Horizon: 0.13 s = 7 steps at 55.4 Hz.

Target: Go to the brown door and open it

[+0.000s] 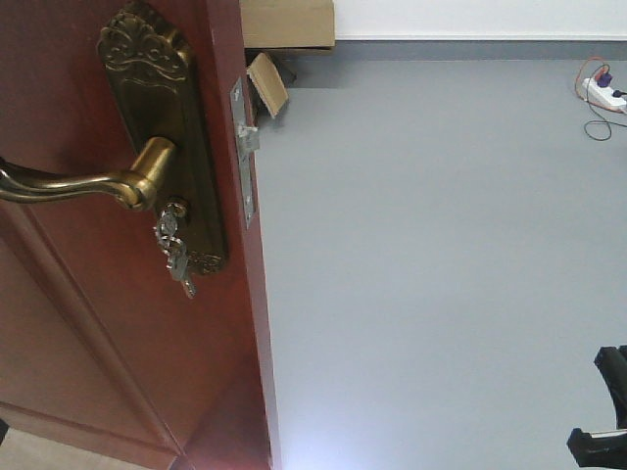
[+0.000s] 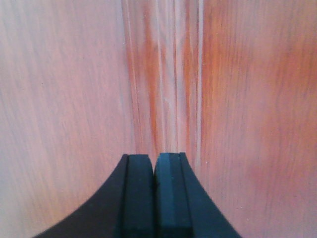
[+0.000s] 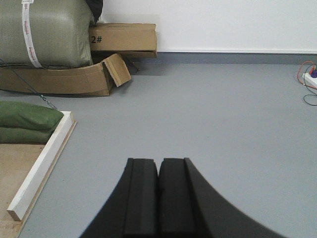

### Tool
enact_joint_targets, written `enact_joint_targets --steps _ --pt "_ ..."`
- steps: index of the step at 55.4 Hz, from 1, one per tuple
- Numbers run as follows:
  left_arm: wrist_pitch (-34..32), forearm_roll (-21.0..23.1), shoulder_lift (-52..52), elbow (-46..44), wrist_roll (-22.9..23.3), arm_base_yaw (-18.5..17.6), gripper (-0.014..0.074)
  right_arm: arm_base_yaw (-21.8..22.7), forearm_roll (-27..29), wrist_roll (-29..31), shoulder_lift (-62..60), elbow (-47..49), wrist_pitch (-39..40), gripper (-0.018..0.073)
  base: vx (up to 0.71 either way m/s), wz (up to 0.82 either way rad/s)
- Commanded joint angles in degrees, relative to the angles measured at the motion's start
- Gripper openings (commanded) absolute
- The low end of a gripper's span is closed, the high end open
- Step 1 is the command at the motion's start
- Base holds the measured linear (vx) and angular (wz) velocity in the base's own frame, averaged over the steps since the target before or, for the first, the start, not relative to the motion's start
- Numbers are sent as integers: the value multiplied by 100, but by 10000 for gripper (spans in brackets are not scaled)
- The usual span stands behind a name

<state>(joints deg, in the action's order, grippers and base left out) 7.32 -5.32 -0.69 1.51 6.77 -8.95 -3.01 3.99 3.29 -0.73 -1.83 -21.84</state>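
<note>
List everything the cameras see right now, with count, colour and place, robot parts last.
Door: one, reddish-brown, left of front view, fills left wrist view.
Handle: one, brass lever on the door.
Keys: small bunch, silver, hanging below the handle.
Latch plate: one, silver, on the door edge.
Cardboard boxes: brown, by the far wall.
Sacks: green, on the boxes and lower left.
Power strip: one, white, far right floor.
Left gripper: black, shut, facing the door.
Right gripper: black, shut, above grey floor.

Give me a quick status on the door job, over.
Both end effectors shut, empty: left facing the door panel, right facing bare grey floor. Brown door swung open, lever handle untouched. Doorway floor unobstructed.
</note>
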Motion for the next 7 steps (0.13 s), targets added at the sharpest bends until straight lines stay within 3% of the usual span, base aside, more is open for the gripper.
enact_joint_targets --steps 1,7 --pt "-426 44 -77 -95 7 1 -6 -8 -21 45 -32 -19 439 0 0 0" --pt "-426 44 -77 -95 7 1 -6 -8 -21 45 -32 -19 439 0 0 0"
